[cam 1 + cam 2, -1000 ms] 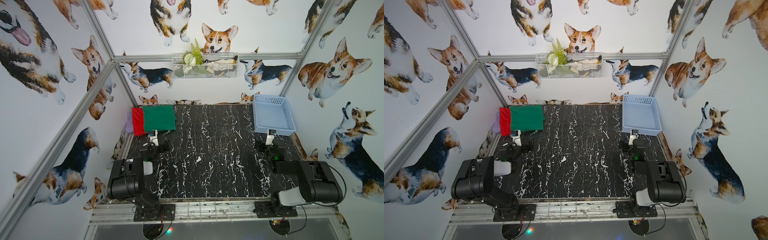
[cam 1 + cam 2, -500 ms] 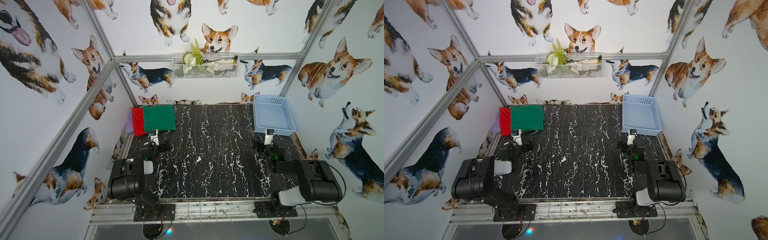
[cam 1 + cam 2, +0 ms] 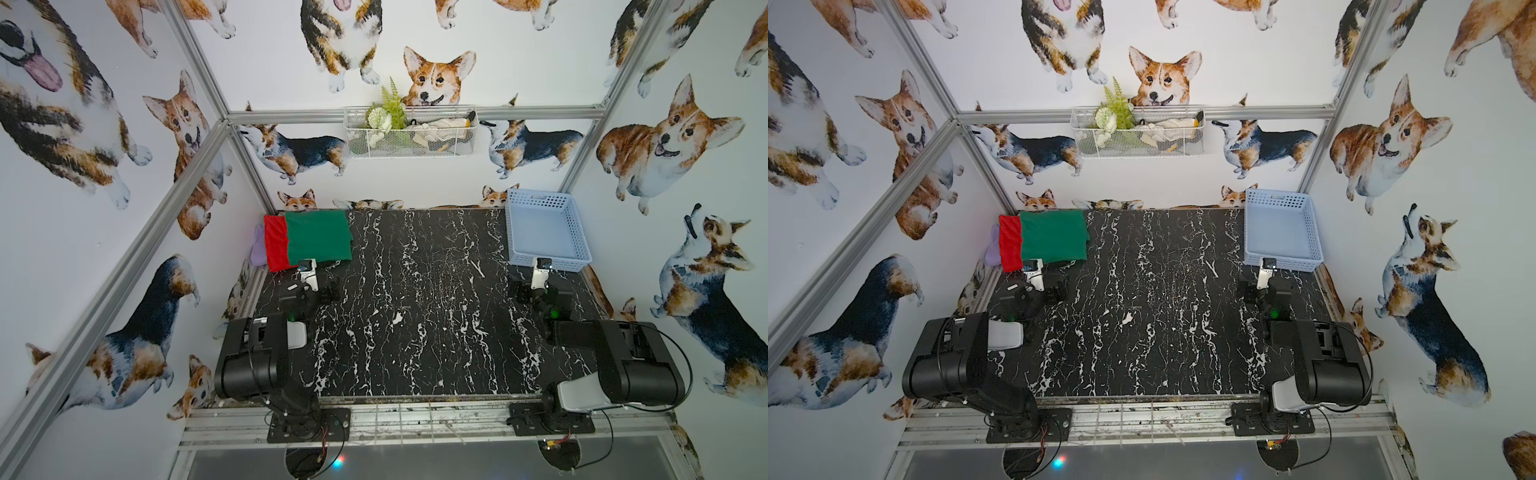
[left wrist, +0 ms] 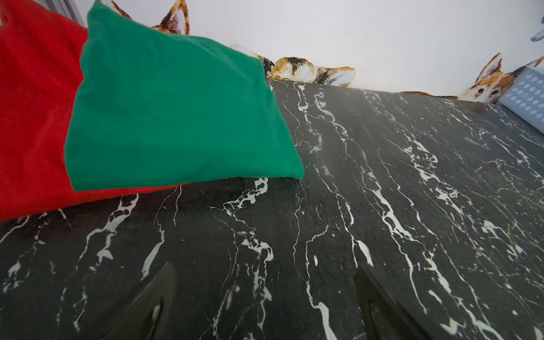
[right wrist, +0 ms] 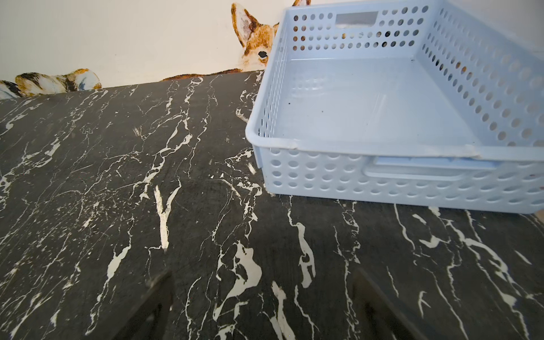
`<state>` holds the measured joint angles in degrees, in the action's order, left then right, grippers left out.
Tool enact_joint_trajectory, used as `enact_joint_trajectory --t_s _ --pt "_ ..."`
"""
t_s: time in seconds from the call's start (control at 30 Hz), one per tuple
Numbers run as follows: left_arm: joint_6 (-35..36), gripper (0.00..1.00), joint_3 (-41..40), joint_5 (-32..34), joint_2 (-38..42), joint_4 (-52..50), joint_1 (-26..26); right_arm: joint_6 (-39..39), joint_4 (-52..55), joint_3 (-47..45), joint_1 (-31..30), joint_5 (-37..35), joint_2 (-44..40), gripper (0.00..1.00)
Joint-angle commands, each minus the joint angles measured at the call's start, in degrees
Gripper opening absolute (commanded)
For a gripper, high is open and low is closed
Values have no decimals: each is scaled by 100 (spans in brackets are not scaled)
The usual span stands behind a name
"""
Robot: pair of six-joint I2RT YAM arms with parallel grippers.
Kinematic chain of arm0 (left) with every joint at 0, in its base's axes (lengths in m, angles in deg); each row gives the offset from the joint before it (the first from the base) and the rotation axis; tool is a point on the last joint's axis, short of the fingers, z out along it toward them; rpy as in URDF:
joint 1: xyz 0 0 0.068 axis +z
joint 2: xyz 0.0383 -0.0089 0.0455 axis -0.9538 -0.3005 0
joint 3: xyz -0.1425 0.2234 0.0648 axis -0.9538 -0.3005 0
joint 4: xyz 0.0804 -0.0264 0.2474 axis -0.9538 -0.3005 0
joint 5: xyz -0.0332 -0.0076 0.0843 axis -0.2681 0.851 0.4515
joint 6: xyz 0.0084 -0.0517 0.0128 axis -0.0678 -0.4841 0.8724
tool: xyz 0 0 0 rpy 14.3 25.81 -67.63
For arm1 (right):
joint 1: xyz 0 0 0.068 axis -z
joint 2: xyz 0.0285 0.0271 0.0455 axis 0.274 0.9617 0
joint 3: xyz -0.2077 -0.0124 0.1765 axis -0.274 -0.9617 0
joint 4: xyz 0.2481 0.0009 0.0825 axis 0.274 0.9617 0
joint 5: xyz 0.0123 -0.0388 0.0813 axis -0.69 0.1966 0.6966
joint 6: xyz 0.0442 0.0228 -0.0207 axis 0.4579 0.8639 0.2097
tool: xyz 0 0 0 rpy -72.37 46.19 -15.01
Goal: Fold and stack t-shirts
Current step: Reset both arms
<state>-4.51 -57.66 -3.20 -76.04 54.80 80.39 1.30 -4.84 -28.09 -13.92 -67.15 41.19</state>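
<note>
Your left gripper [image 4: 265, 276] stands with its jaws spread wide and nothing between them, poised low over bare table just short of the folded shirts. Your right gripper [image 5: 263, 279] is likewise spread wide and holds nothing. It faces the near wall of the blue basket [image 5: 412, 182] without touching it. Set against the pictures from a second ago, neither arm, shirt nor basket shows any shift you could make out.

The table [image 3: 415, 316] is black with white marble veining, boxed in by a metal frame [image 3: 291, 117] and walls [image 3: 436, 79] papered with corgis. A white wire basket [image 3: 409, 143] holding a green plant hangs on the back wall. In both top views the blue basket sits in the table's far right corner.

The green t-shirt [image 3: 318, 237] lies in the far left corner, folded into a smooth rectangle on top of the red t-shirt [image 3: 275, 245]. The two are offset: a band of red shows toward the table's left edge and a thin sliver shows along the stack's near side. A bit of purple cloth [image 3: 258, 249] peeks out beyond the red, at the table's left edge.
</note>
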Motion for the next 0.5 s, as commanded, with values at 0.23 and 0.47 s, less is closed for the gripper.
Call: enact_joint_trajectory --t_s 0.23,0.47 --pt "38 100 -24 4 26 125 2 45 -95 16 4 0 3 100" --pt "36 100 -17 -1 26 128 -4 -78 -34 124 -102 -147 124 100"
